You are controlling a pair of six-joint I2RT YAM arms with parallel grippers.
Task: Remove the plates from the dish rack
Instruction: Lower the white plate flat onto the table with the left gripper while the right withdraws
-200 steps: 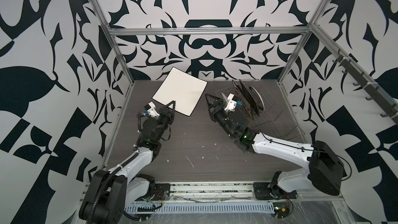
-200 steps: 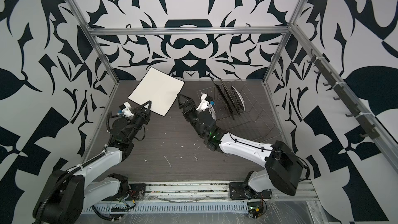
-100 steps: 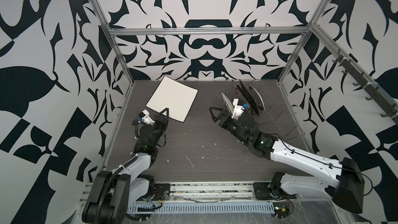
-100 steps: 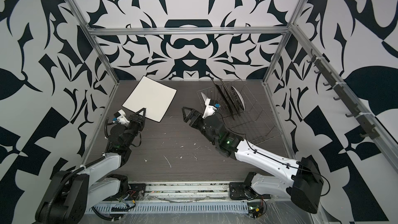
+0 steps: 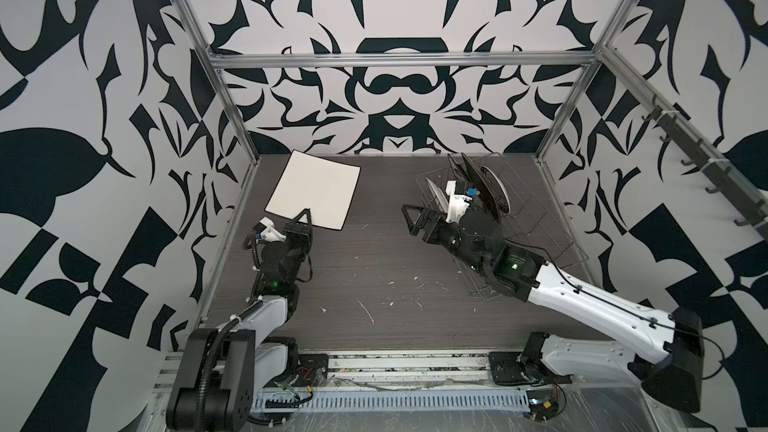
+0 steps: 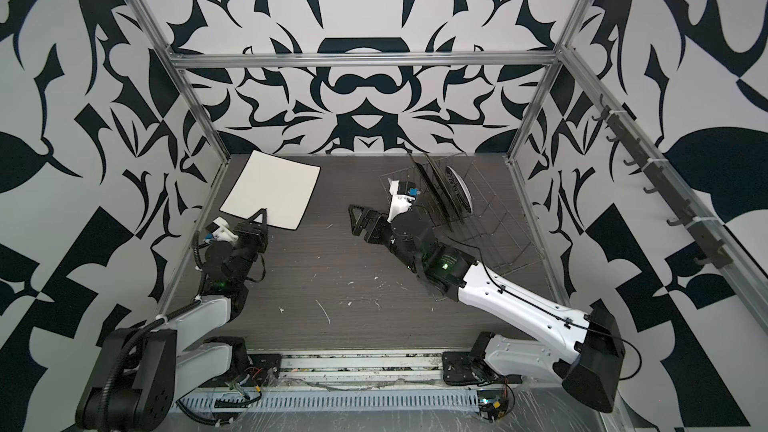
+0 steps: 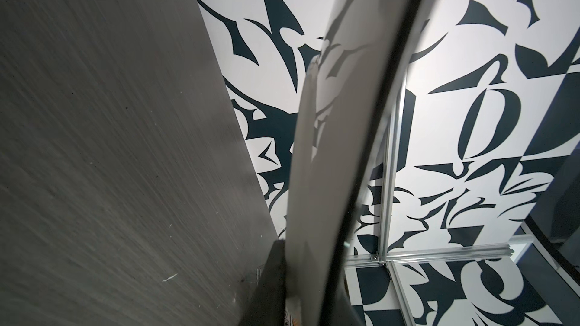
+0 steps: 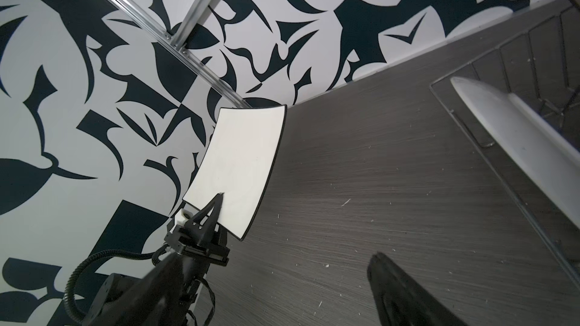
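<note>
At the far right of the surface [image 5: 374,268], the dish rack [image 5: 540,222] lies with its long axis from near to far; several plates [image 5: 494,193] stand on edge in its far end. We see the left fingers [image 8: 209,213] clamped on the near edge of a white square plate [image 5: 313,189], tilted up at far left. The right fingers [image 8: 395,283] stand wide, empty, beside the rack.

The left gripper [image 5: 307,214], clamped on the square white plate [image 5: 313,189], carried it leftward, away from the right gripper [image 5: 415,222].
</note>
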